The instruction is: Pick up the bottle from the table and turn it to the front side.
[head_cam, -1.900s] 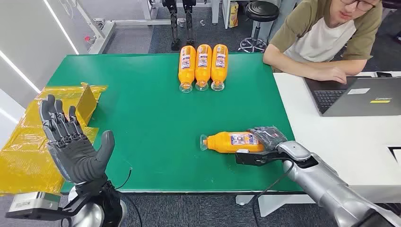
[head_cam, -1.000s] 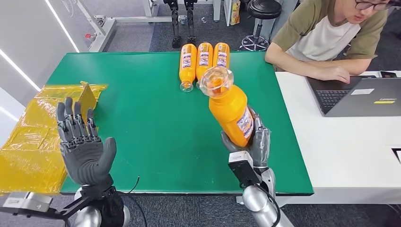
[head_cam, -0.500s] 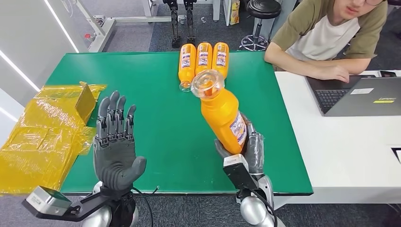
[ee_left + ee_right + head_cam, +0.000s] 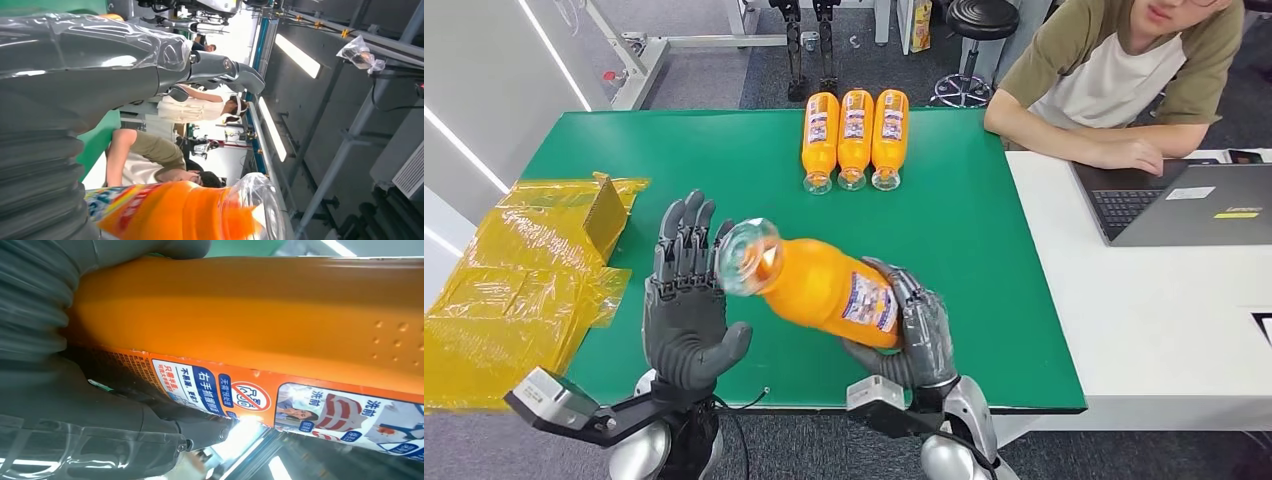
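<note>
Now my right hand (image 4: 911,335) grips the bottle (image 4: 824,285) by its base, above the worktop's (image 4: 724,170) near edge. Its long axis runs crosswise, clear cap end just beside my spread, empty left hand (image 4: 686,300).

A robotics lab: green test table (image 4: 724,160), laptop (image 4: 1184,205), robot legs (image 4: 809,45).

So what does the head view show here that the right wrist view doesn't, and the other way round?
Only the head view: most of the green table, three orange plastic bottles lying side by side at its far edge, crumpled yellow plastic sheeting, a seated person at a grey laptop, and the open left hand. Only the right wrist view: the label's print up close. Both: the orange held bottle in the right hand.
</note>
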`<state>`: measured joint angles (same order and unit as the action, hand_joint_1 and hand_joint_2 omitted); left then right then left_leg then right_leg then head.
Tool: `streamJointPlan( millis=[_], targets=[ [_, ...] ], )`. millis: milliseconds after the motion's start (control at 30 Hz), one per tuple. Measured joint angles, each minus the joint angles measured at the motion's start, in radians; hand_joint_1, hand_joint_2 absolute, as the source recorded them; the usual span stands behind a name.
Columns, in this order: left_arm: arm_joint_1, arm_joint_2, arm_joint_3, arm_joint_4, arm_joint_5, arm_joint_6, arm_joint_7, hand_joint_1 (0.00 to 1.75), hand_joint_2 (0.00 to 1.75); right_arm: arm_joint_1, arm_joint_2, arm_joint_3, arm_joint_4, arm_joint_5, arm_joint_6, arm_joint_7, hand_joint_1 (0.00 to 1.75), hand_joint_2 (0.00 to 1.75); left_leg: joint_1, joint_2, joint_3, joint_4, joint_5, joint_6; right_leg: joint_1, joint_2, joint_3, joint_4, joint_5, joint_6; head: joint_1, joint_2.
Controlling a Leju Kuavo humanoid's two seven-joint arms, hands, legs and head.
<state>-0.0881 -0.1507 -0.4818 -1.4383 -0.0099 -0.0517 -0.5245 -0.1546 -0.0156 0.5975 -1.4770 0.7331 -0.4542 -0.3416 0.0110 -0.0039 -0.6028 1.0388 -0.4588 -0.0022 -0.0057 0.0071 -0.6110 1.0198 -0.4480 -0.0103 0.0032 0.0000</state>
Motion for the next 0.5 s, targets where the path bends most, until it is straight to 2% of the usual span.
streamJointPlan(
  millis=[300, 500],
  targets=[
    [-0.032, 0.0, 0.0, 0.047, 0.021, -0.01, -0.001, 0.0, 1.75, -0.044, -0.022, 0.058, 0.001, 0.028, 0.154, 0.023, 1.75, 1.75, 0.0, 0.0, 0.0, 0.0, 0.0, 0.0, 0.0, 0.0, 0.0, 0.0, 0.0, 0.0, 0.0, 0.0],
    [-0.041, -0.004, 0.002, 0.058, 0.02, 0.005, 0.008, 0.0, 1.75, -0.087, -0.032, 0.089, 0.043, 0.078, 0.273, 0.092, 1.75, 1.75, 0.0, 0.0, -0.001, 0.0, 0.0, 0.0, 0.0, 0.0, 0.0, 0.0, 0.0, 0.0, 0.0, 0.0]
  ],
)
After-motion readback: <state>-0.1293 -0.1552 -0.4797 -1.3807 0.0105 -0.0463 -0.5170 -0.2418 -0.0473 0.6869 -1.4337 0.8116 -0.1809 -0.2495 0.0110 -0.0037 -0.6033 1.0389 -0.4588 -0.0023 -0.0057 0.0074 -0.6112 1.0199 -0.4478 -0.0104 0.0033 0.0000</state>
